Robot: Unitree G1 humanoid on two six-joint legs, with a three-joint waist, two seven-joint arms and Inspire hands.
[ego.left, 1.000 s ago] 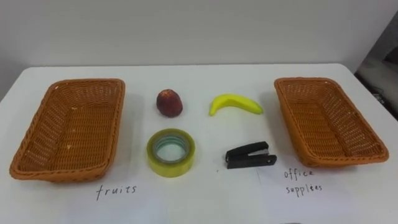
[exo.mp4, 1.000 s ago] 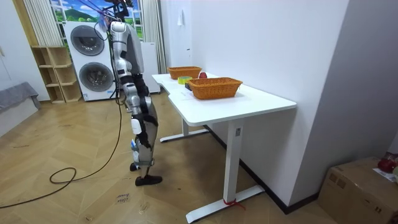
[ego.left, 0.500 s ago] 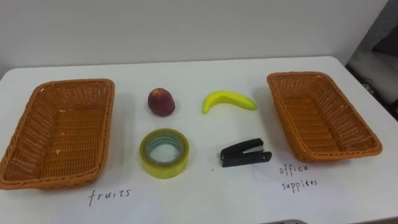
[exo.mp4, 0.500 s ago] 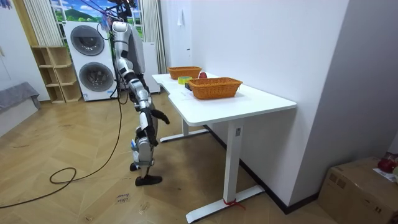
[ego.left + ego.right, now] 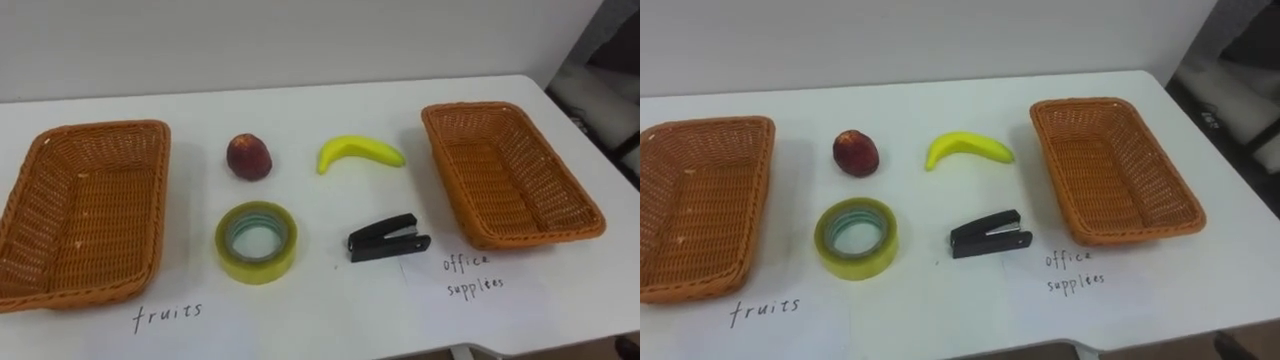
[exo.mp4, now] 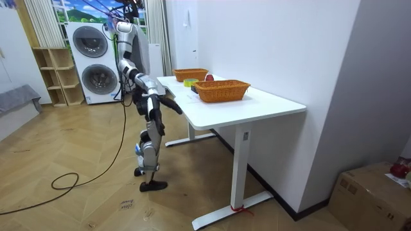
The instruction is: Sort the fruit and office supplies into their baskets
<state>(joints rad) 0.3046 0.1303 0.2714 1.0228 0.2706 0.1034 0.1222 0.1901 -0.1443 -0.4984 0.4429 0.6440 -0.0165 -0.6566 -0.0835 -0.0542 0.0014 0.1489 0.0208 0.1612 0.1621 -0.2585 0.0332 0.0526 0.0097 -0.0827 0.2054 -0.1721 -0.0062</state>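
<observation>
On the white table (image 5: 330, 310) lie a red peach (image 5: 248, 157), a yellow banana (image 5: 360, 153), a yellow tape roll (image 5: 256, 240) and a black stapler (image 5: 388, 237). They sit between two wicker baskets. The left basket (image 5: 80, 215) has a handwritten fruits label (image 5: 168, 315) in front of it. The right basket (image 5: 510, 170) has an office supplies label (image 5: 475, 275). Both baskets hold nothing. In the room view I stand at the table's long side, my right hand (image 6: 173, 106) raised to the table edge with fingers stretched out.
A white wall runs behind the table. The table's right edge (image 5: 590, 150) lies just past the right basket. Behind me in the room view stand washing machines (image 6: 96, 64) and a wooden shelf (image 6: 54, 77); a cardboard box (image 6: 372, 192) sits on the floor.
My right arm has swung up from my side to the table edge. The eye view has shifted, so everything on the table sits further left; the things themselves have not moved.
</observation>
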